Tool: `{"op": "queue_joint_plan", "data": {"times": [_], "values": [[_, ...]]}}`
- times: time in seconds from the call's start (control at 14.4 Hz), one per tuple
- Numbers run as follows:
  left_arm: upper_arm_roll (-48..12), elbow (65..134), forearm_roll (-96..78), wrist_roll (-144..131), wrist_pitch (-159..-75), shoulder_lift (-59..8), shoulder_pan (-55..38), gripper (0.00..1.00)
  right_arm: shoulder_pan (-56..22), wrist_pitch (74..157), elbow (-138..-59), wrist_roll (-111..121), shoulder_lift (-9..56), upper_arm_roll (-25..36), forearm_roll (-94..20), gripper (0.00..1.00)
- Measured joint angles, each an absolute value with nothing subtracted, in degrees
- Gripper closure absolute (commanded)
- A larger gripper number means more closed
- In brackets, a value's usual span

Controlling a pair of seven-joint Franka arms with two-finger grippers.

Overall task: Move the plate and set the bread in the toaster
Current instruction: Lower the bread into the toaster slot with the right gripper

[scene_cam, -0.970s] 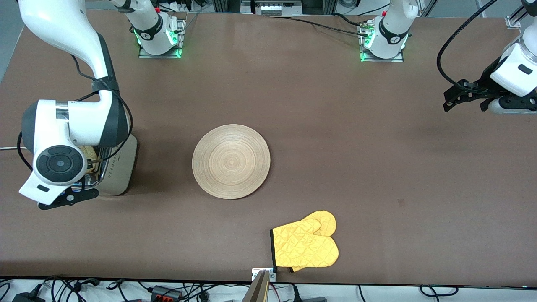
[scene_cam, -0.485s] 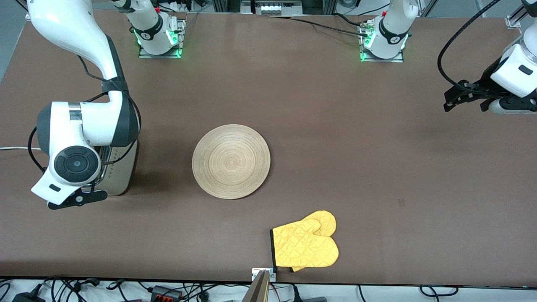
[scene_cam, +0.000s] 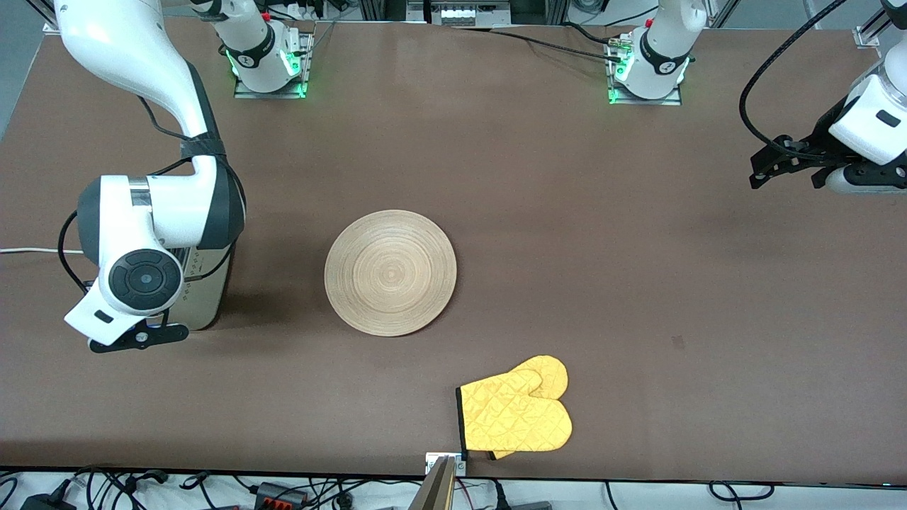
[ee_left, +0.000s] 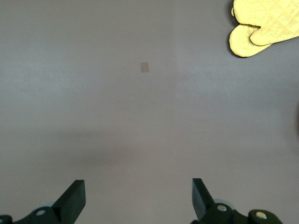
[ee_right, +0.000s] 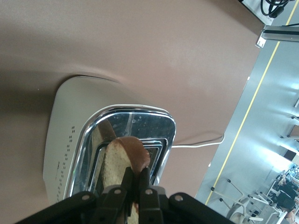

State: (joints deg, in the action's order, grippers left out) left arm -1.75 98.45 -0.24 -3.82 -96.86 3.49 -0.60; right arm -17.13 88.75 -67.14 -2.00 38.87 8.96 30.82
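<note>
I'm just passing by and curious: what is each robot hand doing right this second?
Left gripper: fingers open, empty, waiting above bare table.
Right gripper: fingers shut on the bread, over the toaster.

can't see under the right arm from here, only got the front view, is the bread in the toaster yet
Observer: Partly. In the right wrist view the bread stands on edge, its lower part in a slot of the toaster.
Operator: is it let go
Observer: No, the right gripper is shut on the bread's crust, over the toaster's chrome top.
Operator: and the left one, open or shut
Observer: The left gripper is open and holds nothing; its arm waits over bare table toward the left arm's end, and its wrist view shows the yellow oven mitt.
</note>
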Motion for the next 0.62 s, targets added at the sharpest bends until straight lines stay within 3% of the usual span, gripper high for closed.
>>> {"op": "queue_joint_plan", "data": {"times": [0.62], "values": [[-1.7,98.4,-0.2,-3.8,-96.9,3.5,-0.6,0.0,-17.2,89.2,-66.5,-2.2,40.0,9.0,30.8,1.0]]}}
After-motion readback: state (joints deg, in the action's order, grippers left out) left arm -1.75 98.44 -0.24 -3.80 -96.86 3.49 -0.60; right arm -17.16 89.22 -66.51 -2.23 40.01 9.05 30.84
